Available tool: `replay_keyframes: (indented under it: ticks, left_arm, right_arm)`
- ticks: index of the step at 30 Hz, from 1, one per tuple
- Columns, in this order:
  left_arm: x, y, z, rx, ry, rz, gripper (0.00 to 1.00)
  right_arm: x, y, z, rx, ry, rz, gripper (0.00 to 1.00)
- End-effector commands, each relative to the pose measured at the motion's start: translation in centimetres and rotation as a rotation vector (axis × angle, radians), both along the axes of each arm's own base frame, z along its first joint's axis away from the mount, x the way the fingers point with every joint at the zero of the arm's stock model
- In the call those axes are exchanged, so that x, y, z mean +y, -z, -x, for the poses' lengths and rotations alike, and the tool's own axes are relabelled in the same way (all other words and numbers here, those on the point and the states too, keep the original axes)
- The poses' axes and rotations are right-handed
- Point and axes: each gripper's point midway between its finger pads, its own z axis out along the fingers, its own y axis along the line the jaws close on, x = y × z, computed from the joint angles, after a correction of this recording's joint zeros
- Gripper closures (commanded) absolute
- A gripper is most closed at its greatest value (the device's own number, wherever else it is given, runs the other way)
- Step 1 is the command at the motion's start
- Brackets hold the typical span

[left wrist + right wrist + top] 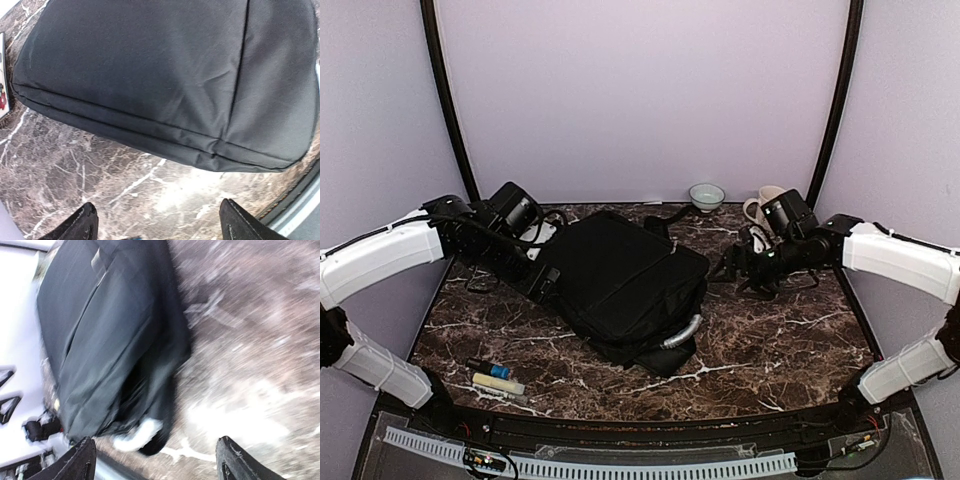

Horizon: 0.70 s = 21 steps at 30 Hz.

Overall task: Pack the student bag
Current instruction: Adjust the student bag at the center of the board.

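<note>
Currently the student bag (620,280) lies flat and askew mid-way on the marble table (790,340): black fabric, grey handle (682,335) at its near edge. The left gripper (157,226) and right gripper (155,462) flank it, both spread and empty (right wrist view blurred). A bowl (706,195) and mug (758,208) stand behind, with two pen-like items (497,378) near-left.

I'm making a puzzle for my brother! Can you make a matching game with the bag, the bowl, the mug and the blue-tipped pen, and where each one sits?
Things:
1 student bag
2 bowl
3 mug
4 blue-tipped pen

Places:
A front left of the table
B back edge, near the middle
C middle of the table
D back right, beside the right arm

Pairs: 1-C, 2-B, 3-D, 4-A
</note>
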Motion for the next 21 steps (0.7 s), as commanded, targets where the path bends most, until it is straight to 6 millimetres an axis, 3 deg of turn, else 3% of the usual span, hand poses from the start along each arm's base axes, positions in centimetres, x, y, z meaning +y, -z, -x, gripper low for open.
replay_keyframes:
  ticks: [1, 5, 9, 11, 14, 19, 21]
  left_arm:
    - [0.8, 1.1, -1.3, -0.040, 0.028, -0.080, 0.15]
    - [0.1, 2.4, -0.4, 0.057, 0.113, -0.087, 0.15]
    - [0.3, 3.2, -0.6, 0.078, 0.129, -0.134, 0.17]
    - [0.3, 3.2, -0.8, 0.067, 0.136, -0.139, 0.18]
    - [-0.3, 2.5, -1.0, 0.051, 0.154, -0.113, 0.19]
    - [0.4, 1.6, -2.0, -0.009, 0.139, -0.152, 0.22]
    - [1.2, 1.4, -2.7, -0.055, 0.116, -0.200, 0.21]
  right_arm:
    - [5.4, 0.1, 3.4, 0.084, -0.137, -0.170, 0.16]
    - [7.7, 2.1, 4.7, 0.157, -0.208, -0.177, 0.21]
    - [9.0, 3.4, 3.7, 0.141, -0.239, -0.164, 0.21]
    - [9.6, 4.1, 3.2, 0.140, -0.242, -0.173, 0.26]
    - [10.0, 5.7, 1.9, 0.157, -0.235, -0.159, 0.43]
    - [8.1, 6.0, -1.9, 0.135, -0.146, -0.156, 0.88]
    - [6.6, 5.8, -3.6, 0.127, -0.108, -0.158, 0.92]
